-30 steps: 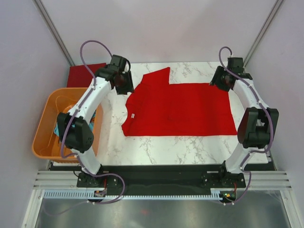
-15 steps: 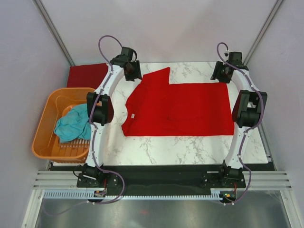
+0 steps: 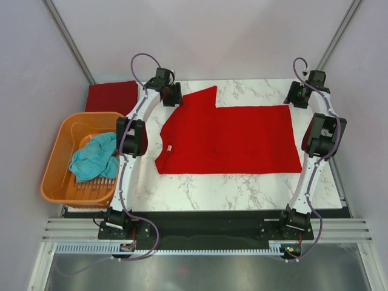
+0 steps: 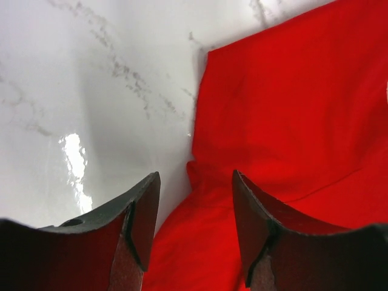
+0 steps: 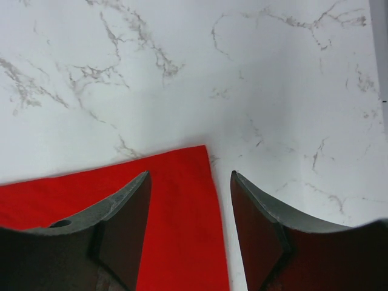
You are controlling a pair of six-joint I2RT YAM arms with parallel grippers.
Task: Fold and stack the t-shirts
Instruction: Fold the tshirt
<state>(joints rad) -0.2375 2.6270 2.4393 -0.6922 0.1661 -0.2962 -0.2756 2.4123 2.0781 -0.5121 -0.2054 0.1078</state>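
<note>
Basket (image 3: 66, 130): orange, on the near left of the table (image 3: 230, 188), just left of the left arm
Teal shirt (image 3: 94, 159): crumpled in the basket, toward its right side
Red shirt (image 3: 236, 136): spread flat mid-table, neck to the left, hem to the right, one sleeve pointing to the far side
Label (image 3: 170, 147): small, white, at the neck, near left of the red shirt
Left gripper (image 3: 171, 96): at the far left of the red shirt by that sleeve; fingers apart, nothing clamped; its wrist view shows the cloth edge under the gap
Right gripper (image 3: 297, 97): at the far right corner of the red shirt; fingers apart, holding nothing; its wrist view shows that corner under the gap, bare marble beyond
Maroon shirt (image 3: 110, 96): folded flat at the far left, beyond the basket
</note>
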